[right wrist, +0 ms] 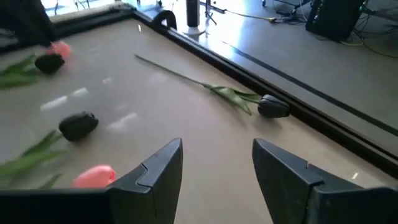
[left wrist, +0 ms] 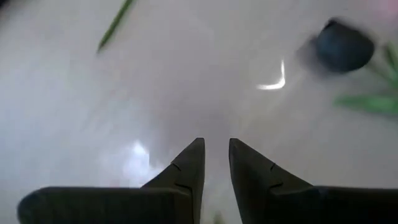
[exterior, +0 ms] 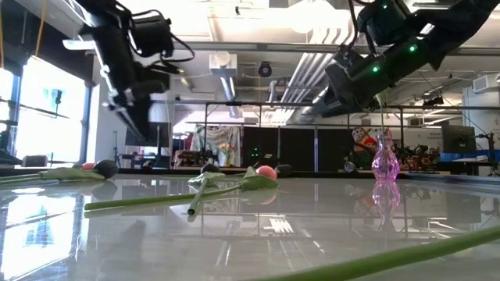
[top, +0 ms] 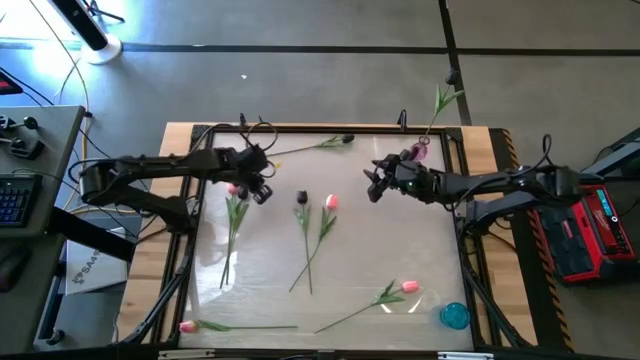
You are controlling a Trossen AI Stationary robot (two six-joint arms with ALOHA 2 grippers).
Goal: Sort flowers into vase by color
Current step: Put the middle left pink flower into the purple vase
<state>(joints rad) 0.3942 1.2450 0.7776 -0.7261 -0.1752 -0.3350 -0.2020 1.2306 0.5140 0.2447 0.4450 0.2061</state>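
With its dark fingers drawn narrow and empty, the left gripper (top: pixel 262 190) moves over bare table beside the pink-headed tulip with the long green stem (top: pixel 236 206), so I'd have it reopen, move over the tulip, drop straight and pinch the stem below the head, while the right gripper (top: pixel 375 184) waits wide apart.

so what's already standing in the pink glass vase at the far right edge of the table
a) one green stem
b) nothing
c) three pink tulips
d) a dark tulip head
a: in the high view a single green stem rises out of the pink vase.
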